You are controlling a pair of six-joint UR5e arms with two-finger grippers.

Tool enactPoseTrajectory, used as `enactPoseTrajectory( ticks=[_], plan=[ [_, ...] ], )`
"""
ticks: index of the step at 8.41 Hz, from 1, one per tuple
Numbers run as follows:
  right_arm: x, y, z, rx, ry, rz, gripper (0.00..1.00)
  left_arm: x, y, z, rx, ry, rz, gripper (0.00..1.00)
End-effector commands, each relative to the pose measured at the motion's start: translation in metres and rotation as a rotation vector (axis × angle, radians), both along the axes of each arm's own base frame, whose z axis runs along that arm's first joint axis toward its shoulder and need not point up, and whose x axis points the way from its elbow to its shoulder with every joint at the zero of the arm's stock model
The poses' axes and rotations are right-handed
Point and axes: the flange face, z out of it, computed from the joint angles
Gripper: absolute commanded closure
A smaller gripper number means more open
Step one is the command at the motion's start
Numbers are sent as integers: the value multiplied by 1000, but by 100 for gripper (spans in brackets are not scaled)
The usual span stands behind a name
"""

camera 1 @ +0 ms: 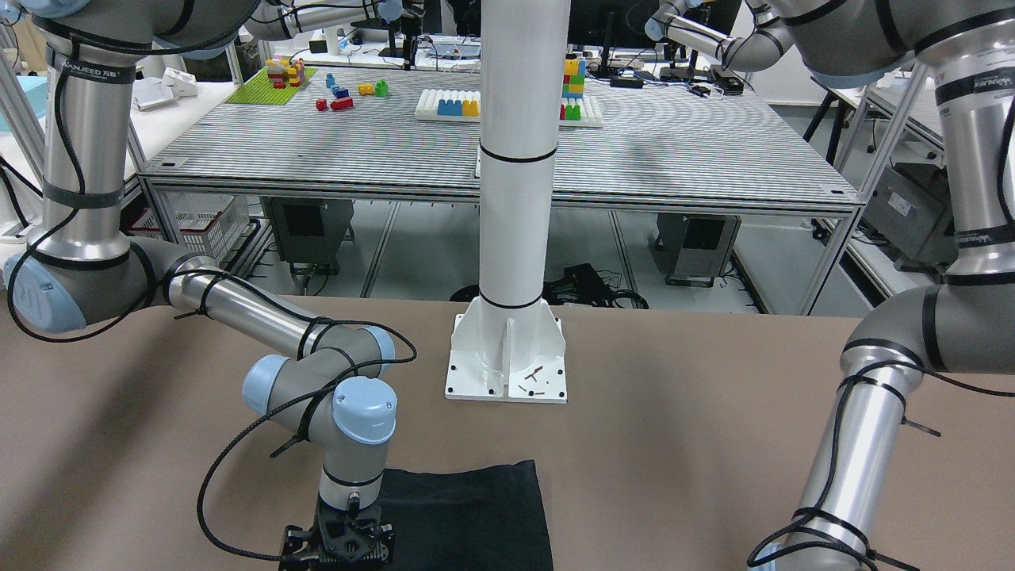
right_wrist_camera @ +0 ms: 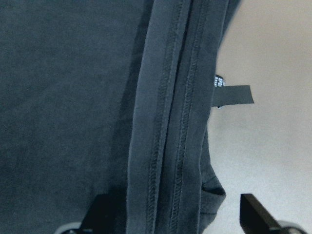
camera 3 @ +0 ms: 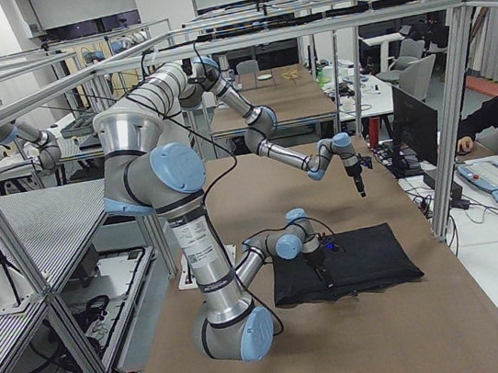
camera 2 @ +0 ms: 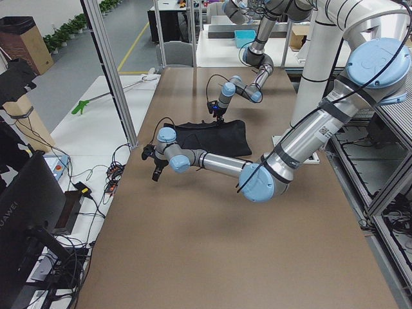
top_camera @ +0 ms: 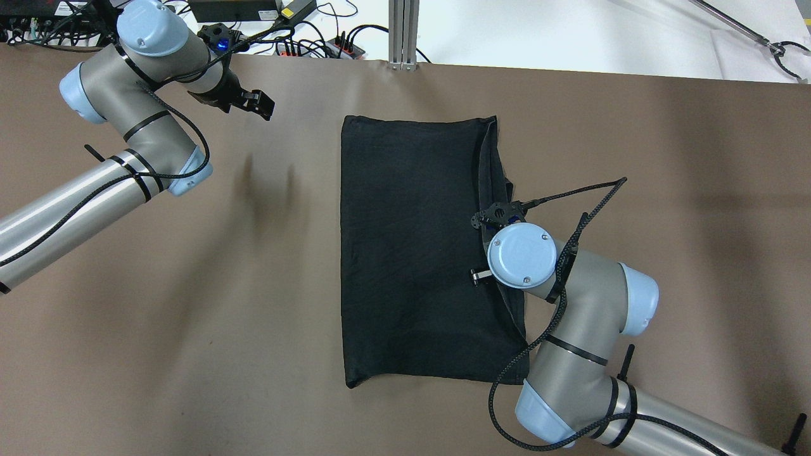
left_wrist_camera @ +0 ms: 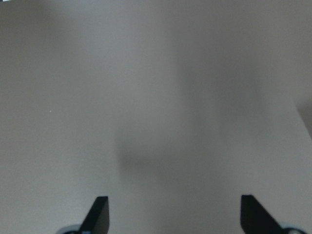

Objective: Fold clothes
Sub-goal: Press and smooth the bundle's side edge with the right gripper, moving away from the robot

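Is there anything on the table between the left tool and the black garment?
Nothing visible does. Only bare brown table lies between the left tool and the black garment. The right tool is over the garment's hemmed edge on the far side, out of that path.

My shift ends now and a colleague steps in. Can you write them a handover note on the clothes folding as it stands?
Left gripper: open and empty, above bare table, well away from the garment.
Right gripper: open, holding nothing. It is over the right edge of the black garment, where stitched hems lie stacked and a small label sticks out.
Done: the garment lies flat as a rectangle mid-table, seemingly folded at least once.
Left: the right edge looks uneven, so it probably needs tidying and another fold.
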Motion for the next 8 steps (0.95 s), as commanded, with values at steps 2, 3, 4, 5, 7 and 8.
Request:
enactPoseTrajectory(
  ticks=[2,3,4,5,7,8],
  plan=[
    [0,-17,22,6,4,7,6,0,0,0,0,0,0,5],
    [15,-32,24,9,7,-7,6,0,0,0,0,1,1,5],
    [38,-41,46,0,28,-42,6,1,0,0,0,0,2,5],
    [57,-44,74,33,39,-74,6,1,0,0,-1,1,1,5],
    [84,-46,101,44,-6,-113,6,1,0,0,0,0,2,5],
    [81,-47,95,42,-18,-117,6,1,0,0,0,0,2,5]
  ],
)
